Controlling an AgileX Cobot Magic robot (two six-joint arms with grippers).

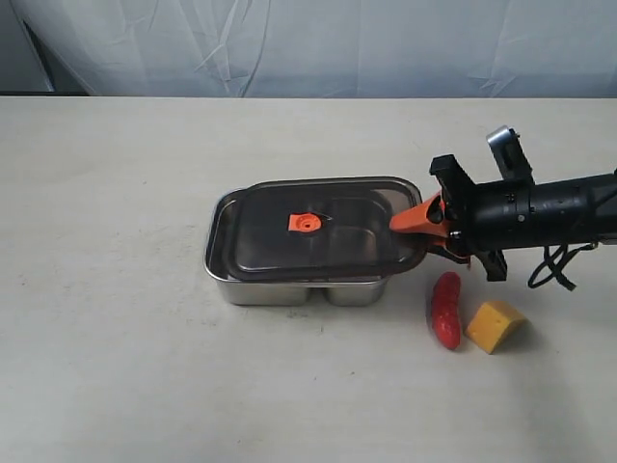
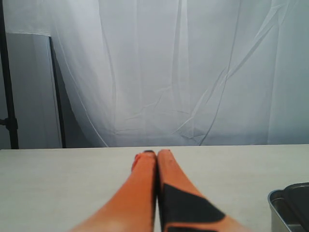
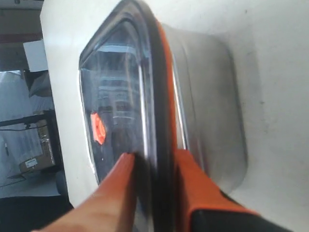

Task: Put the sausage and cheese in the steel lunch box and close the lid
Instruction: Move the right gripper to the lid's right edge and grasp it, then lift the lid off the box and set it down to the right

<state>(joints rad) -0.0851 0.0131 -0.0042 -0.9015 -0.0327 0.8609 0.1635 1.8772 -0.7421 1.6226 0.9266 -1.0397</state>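
Observation:
The steel lunch box [image 1: 280, 286] sits mid-table with the dark see-through lid [image 1: 318, 231] lying over it, its right end slightly raised; an orange valve tab [image 1: 306, 223] marks its centre. My right gripper [image 1: 416, 220] is shut on the lid's right edge; in the right wrist view the orange fingers [image 3: 203, 186] pinch the lid rim [image 3: 161, 121] above the box wall [image 3: 207, 106]. The red sausage [image 1: 445, 309] and yellow cheese [image 1: 495, 325] lie on the table right of the box, below the right arm. My left gripper [image 2: 157, 153] is shut and empty above bare table.
The table [image 1: 116, 193] is pale beige with a white curtain [image 1: 318, 43] behind its far edge. A corner of the box [image 2: 289, 208] shows in the left wrist view. The left arm is out of the exterior view.

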